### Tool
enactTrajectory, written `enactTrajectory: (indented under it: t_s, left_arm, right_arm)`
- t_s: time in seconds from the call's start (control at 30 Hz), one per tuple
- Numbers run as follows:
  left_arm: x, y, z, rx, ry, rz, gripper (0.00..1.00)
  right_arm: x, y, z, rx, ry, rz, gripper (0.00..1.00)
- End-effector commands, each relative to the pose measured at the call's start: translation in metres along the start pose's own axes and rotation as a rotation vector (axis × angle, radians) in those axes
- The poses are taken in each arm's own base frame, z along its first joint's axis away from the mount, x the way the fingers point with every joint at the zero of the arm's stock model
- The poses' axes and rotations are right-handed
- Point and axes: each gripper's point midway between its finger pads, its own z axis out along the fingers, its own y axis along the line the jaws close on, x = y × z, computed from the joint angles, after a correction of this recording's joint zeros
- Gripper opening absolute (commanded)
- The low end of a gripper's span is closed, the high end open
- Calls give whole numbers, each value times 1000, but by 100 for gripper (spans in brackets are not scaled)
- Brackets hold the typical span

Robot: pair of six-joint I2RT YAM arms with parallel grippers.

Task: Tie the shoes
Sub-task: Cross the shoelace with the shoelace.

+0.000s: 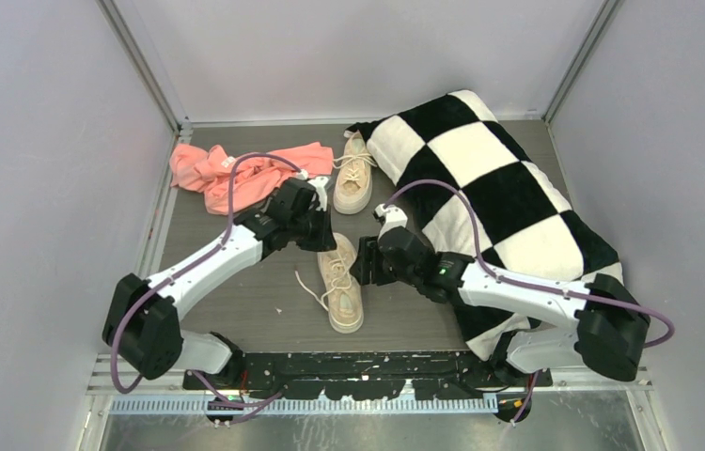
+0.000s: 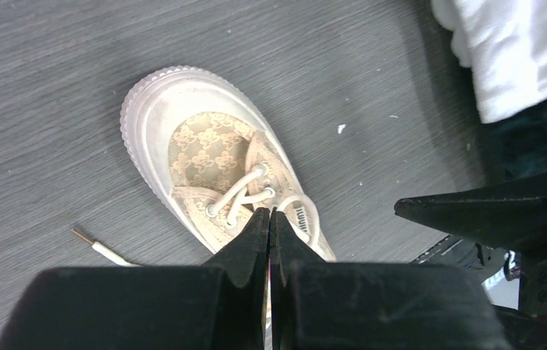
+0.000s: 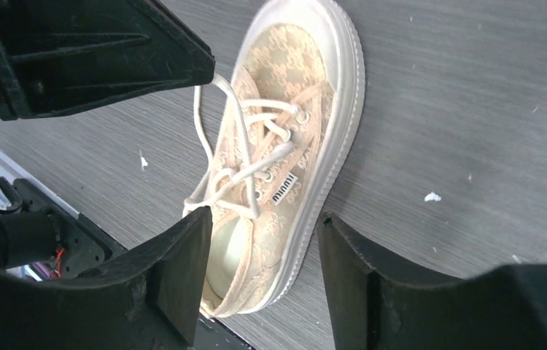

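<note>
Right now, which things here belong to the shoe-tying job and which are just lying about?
Job: near shoe, far shoe, lace pinched in the shut left hand, open right hand beside the near shoe.
Lying about: pink cloth, checkered pillow.

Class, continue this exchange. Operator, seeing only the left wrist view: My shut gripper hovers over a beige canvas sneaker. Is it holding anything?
Observer: Yes. The right wrist view shows the left gripper pinching a cream lace, lifted off the sneaker.
Operator: And the right gripper?
Observer: Open, beside the sneaker's laced middle.
Operator: The second sneaker?
Observer: Farther back, between a crumpled pink cloth and a black-and-white checkered pillow.
</note>
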Motion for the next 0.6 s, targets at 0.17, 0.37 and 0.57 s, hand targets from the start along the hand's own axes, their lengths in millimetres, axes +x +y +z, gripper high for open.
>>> enactTrajectory:
  t_s: [0.17,0.37,0.57]
  left_arm:
    - [-54,-41,-57,118,-205,25,0]
    - [-59,-49,-67,139,-198,27,0]
    - [-59,-55,-67,166,-188,16,0]
  right_arm:
    - [-59,37,-20,-110,-153,-117,64]
    - [-64,56,-4,-169,-134,-151,64]
    - [-80,75,8,-215,-182,-147,63]
